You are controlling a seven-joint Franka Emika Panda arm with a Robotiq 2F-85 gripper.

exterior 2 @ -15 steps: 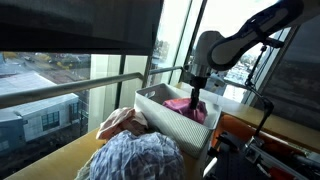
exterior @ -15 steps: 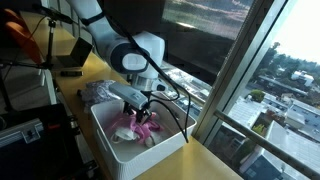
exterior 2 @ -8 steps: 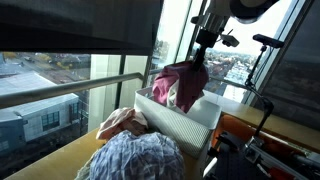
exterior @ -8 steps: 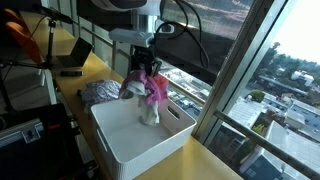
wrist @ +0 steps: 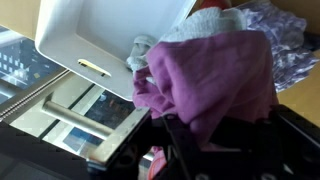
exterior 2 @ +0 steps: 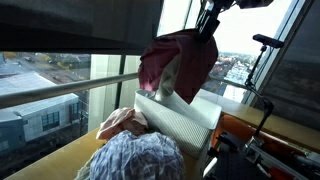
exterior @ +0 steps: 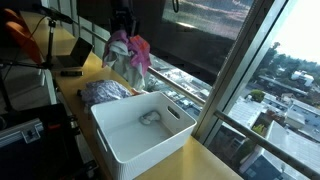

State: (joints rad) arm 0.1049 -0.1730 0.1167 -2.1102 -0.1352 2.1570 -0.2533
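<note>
Fingers point(exterior 2: 208, 22) shut tight on top fold of pink cloth point(exterior 2: 178, 65). Cloth hangs free, well above bin point(exterior: 110, 150) and pile point(exterior: 105, 90), near surface's point(exterior: 212, 166) window edge.
Risk: small pinch, fold slips out, cloth falls onto bin rim or pile.
In an exterior view grey scrap point(exterior: 150, 118) lies in bin. Wrist view instead shows handle slot point(wrist: 95, 68), pile under cloth.

a high-floor office or lab: tall windows point(exterior: 205, 45) look down on city rooftops point(exterior: 285, 105), and a yellow desk point(exterior: 195, 165) stands among cables point(exterior: 50, 45) and electronics point(exterior: 20, 130).
</note>
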